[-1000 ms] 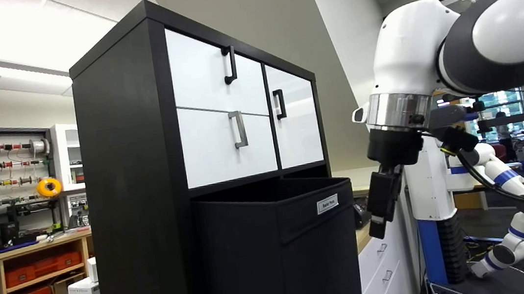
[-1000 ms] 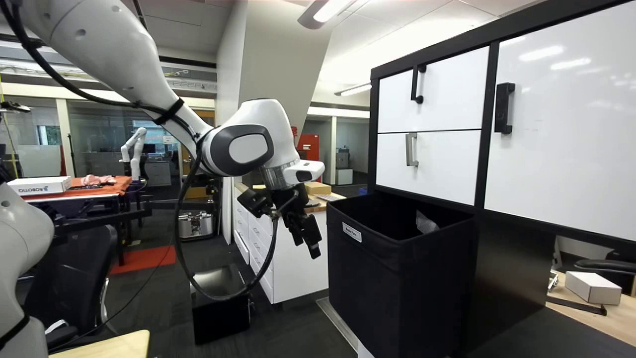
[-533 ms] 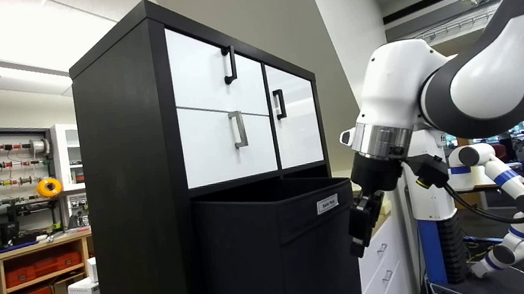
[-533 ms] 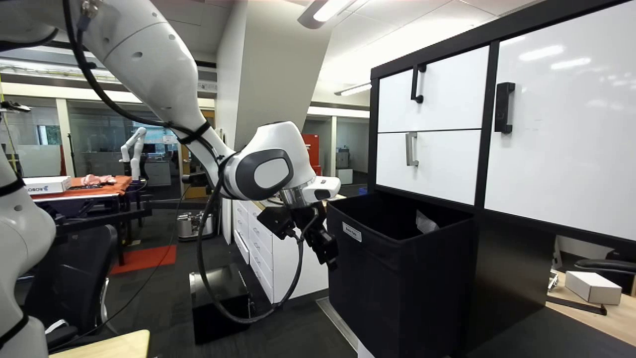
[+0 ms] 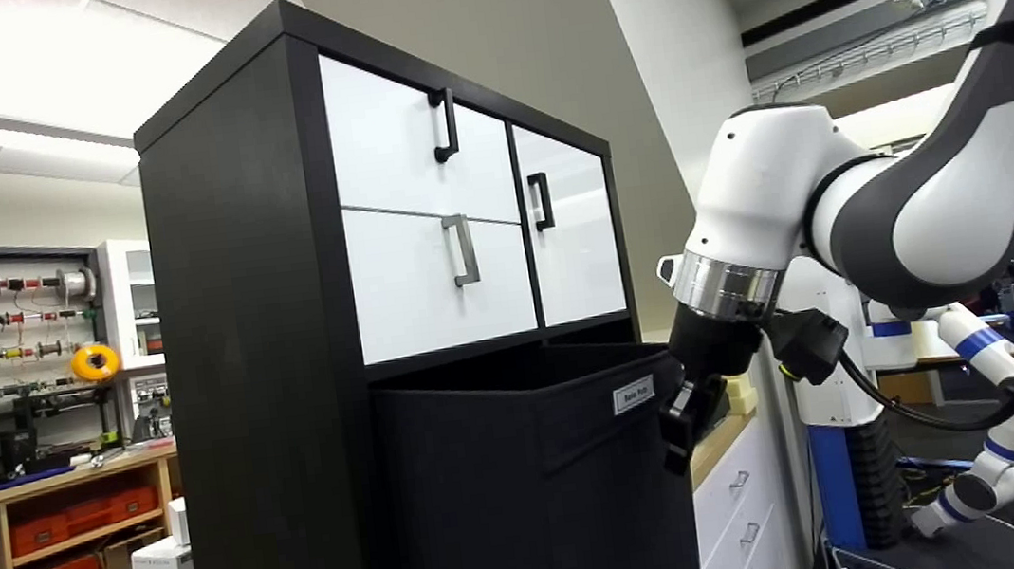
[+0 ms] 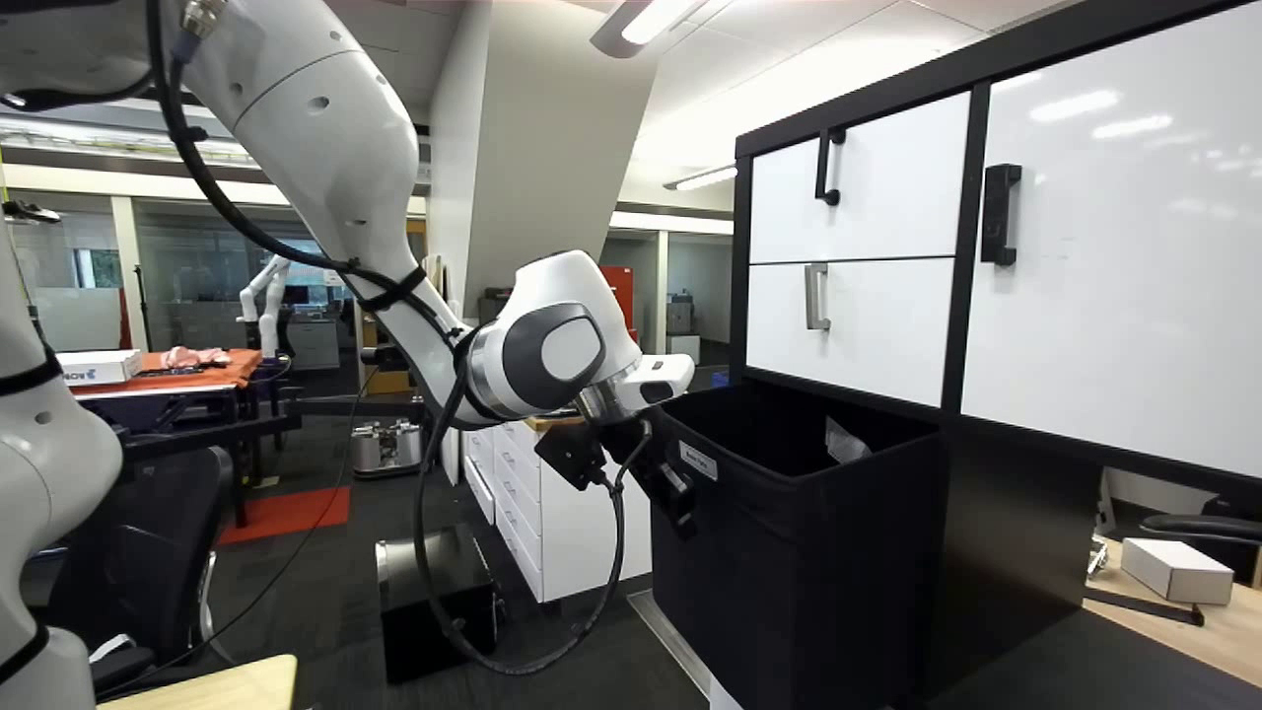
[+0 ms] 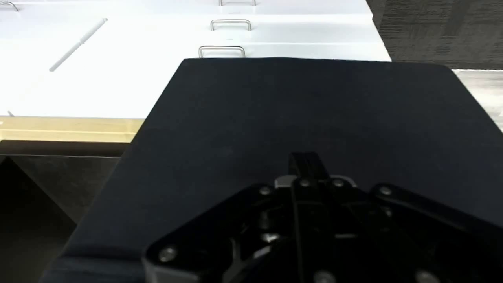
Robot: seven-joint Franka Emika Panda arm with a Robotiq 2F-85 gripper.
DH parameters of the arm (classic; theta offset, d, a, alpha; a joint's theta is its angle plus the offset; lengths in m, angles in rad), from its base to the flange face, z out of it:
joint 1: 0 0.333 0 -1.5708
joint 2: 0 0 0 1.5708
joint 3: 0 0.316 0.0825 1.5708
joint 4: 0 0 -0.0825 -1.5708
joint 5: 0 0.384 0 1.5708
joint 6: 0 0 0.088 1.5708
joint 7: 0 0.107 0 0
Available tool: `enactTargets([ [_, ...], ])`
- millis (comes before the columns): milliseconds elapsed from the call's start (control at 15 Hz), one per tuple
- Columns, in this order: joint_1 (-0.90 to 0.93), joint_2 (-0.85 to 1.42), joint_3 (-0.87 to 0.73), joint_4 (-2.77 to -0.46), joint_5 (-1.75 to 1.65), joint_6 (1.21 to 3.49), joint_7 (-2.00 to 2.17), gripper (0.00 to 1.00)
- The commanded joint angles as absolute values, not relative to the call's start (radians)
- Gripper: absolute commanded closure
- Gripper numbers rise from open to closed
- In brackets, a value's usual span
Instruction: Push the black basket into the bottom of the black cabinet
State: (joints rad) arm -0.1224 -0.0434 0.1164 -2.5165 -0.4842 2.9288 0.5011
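Gripper (image 7: pixel 304 156) (fully closed, holding nothing) should press the black basket (image 6: pixel 789 562) mid-front, squarely toward the black cabinet (image 5: pixel 247 333).

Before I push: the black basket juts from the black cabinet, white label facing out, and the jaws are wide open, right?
No, the jaws are shut: the wrist view shows them meeting. The black basket does jut from the black cabinet, white label facing out.
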Motion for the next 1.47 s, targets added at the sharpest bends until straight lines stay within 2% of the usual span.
enactTargets([
  [0,-0.147,0.006,0.116,-2.456,-0.621,2.955,0.646,0.99],
  [667,-0.123,0.156,0.100,-2.250,-0.804,2.933,0.826,0.99],
  [1400,-0.098,0.380,0.091,-1.995,-0.799,2.932,0.800,0.99],
])
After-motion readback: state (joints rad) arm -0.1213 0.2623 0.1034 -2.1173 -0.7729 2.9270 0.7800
